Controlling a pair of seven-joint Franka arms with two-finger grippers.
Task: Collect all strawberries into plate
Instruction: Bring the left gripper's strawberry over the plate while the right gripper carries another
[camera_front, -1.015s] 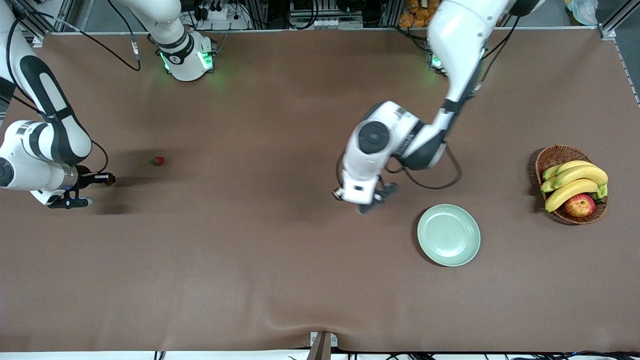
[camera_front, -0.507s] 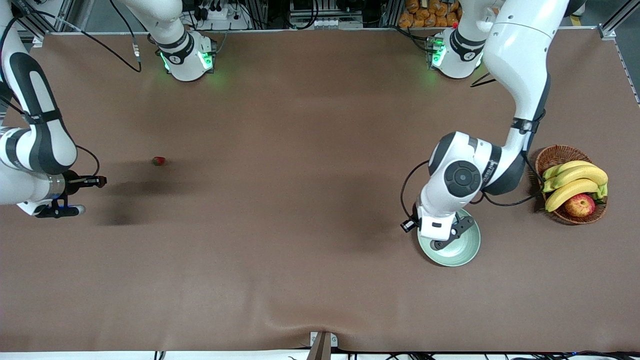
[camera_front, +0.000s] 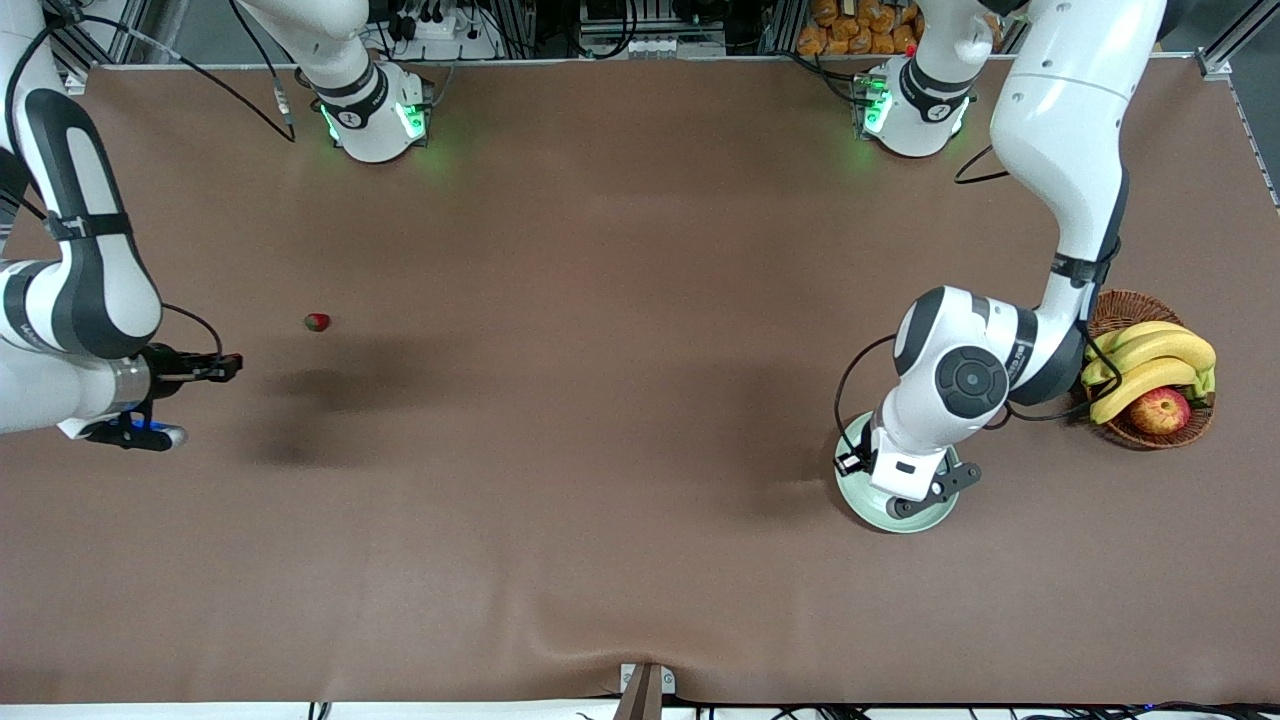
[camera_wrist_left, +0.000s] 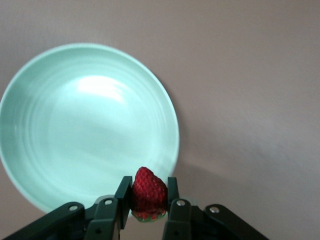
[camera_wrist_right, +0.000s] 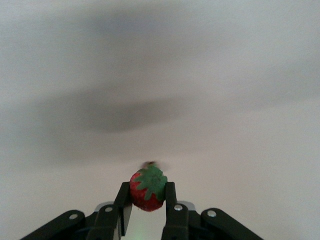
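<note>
In the left wrist view my left gripper (camera_wrist_left: 148, 186) is shut on a red strawberry (camera_wrist_left: 149, 194), which hangs over the rim of the pale green plate (camera_wrist_left: 85, 125). From the front, this gripper (camera_front: 905, 503) hovers above the plate (camera_front: 853, 493) and covers most of it. At the right arm's end of the table, my right gripper (camera_front: 226, 367) is shut on a second strawberry (camera_wrist_right: 146, 189), green cap showing, raised over bare table. A third strawberry (camera_front: 317, 321) lies on the table beside the right gripper, farther from the front camera.
A brown wicker basket (camera_front: 1115, 310) with bananas (camera_front: 1150, 362) and a red-yellow apple (camera_front: 1160, 410) stands at the left arm's end, close to the left arm's elbow. The brown table cover has a wrinkle near its front edge (camera_front: 640, 660).
My left arm has swung from the table's middle to above the plate, carrying its strawberry. My right gripper has shifted slightly toward the table's middle with its strawberry.
</note>
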